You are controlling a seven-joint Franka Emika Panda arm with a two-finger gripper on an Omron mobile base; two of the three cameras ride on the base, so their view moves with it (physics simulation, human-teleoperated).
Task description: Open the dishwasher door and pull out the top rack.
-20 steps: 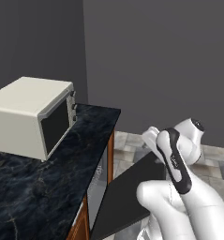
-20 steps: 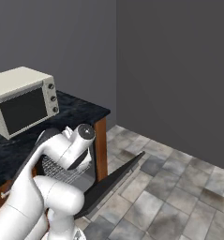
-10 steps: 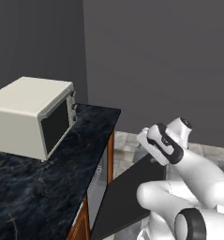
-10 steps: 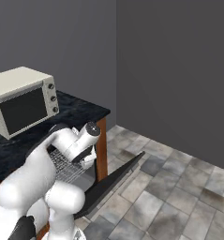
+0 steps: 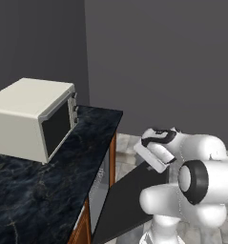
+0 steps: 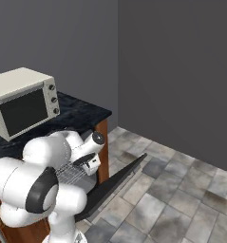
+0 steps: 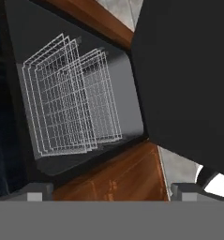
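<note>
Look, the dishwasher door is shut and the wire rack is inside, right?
Not quite. The dishwasher door is open, folded down towards the tiled floor; the right base view shows it, and so does the left base view. The rest holds: the hand view shows the wire rack inside the dishwasher, not pulled out.

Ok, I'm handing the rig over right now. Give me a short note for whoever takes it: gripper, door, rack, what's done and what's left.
Gripper: open, holding nothing, looking into the dishwasher cavity.
Dishwasher door: swung down and open, beside the arm, below the counter edge.
Top rack: inside the cavity, not pulled out; the gripper is not touching it.
Done: door open.
Left: reach in, grip the rack's front edge and pull it out over the door.
Microwave sits on the counter, out of the way.
</note>
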